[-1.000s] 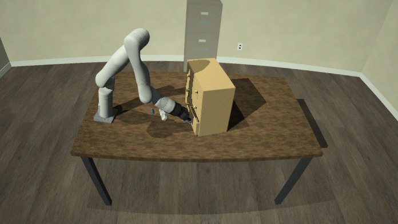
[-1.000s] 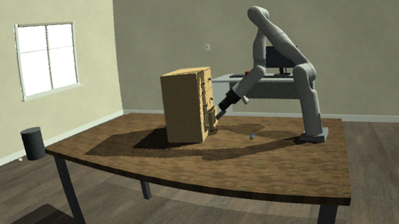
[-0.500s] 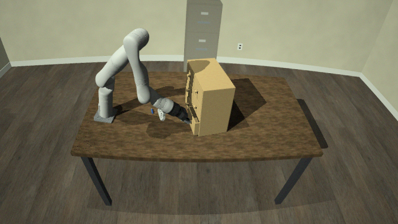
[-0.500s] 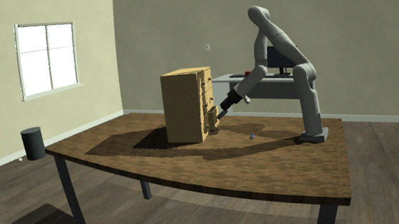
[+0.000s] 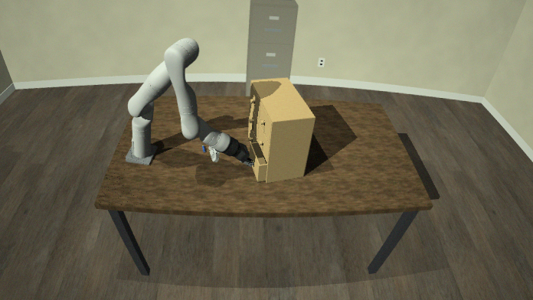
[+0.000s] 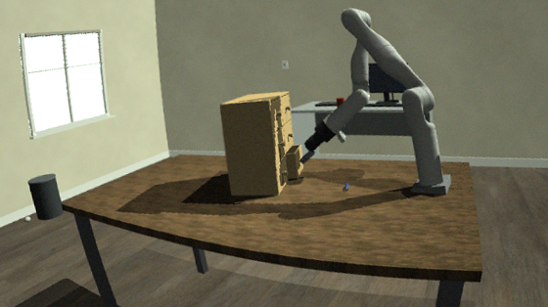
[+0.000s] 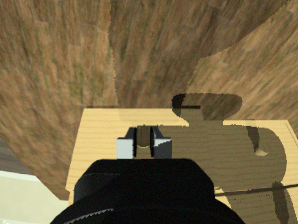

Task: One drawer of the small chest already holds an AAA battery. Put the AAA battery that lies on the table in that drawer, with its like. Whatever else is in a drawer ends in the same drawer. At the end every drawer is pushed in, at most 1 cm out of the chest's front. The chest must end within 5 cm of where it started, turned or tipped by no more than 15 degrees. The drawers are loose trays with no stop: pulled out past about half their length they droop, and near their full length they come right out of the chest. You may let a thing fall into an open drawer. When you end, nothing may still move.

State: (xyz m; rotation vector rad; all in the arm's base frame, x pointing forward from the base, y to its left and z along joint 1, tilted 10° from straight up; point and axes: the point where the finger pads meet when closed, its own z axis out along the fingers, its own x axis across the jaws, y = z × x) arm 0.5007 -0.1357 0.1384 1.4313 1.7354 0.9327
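The wooden chest (image 5: 292,149) (image 6: 251,148) stands upright, its front facing the arm. Its bottom drawer (image 5: 262,172) (image 6: 293,165) (image 7: 97,137), in the column nearer the top camera, is partly pulled out and looks level; its contents cannot be made out. My gripper (image 5: 252,163) (image 6: 303,159) (image 7: 143,137) is at this drawer's front, shut on its knob (image 7: 143,136), which shows between the fingers in the wrist view. The blue AAA battery (image 5: 204,148) (image 6: 347,187) lies on the table between the arm's base and the chest. The battery inside a drawer is not visible.
The other drawers look pushed in, their knobs (image 5: 263,123) sticking out of the front. The arm's base (image 5: 140,156) (image 6: 431,186) stands at the opposite end of the table (image 5: 344,195) (image 6: 338,242). The forearm slopes down over the table beside the battery.
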